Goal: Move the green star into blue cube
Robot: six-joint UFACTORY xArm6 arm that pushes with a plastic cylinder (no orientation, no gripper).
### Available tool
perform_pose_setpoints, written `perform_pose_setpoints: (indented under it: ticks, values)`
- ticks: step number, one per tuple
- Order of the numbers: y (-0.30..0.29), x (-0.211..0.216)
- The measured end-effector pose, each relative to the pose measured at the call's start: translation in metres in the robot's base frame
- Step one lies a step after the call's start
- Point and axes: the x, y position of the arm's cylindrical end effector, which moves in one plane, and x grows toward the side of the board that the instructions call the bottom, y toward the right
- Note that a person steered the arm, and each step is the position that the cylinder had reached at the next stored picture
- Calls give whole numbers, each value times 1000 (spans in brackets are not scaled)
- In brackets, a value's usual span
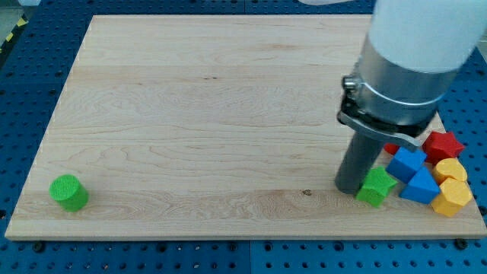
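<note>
The green star (377,186) lies near the board's lower right corner. My tip (351,188) rests on the board right against the star's left side. The blue cube (407,163) sits just up and right of the star, close to it or touching it. A blue triangular block (421,187) lies right of the star, below the cube. The rod and the arm's grey body hide the board above the star.
A red star (444,144) and a partly hidden red block (391,148) lie beside the blue cube. Two yellow blocks (451,170) (452,198) sit at the right edge. A green cylinder (69,192) stands at the lower left. The wooden board (198,114) ends close to the cluster.
</note>
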Motion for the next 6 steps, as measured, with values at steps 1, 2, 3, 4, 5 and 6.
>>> perform_pose_setpoints:
  ticks: [1,2,3,4,5,6]
  values:
    - [5,0]
    - [6,0]
    - [21,0]
    - [21,0]
    - [-2,7]
    - [-42,9]
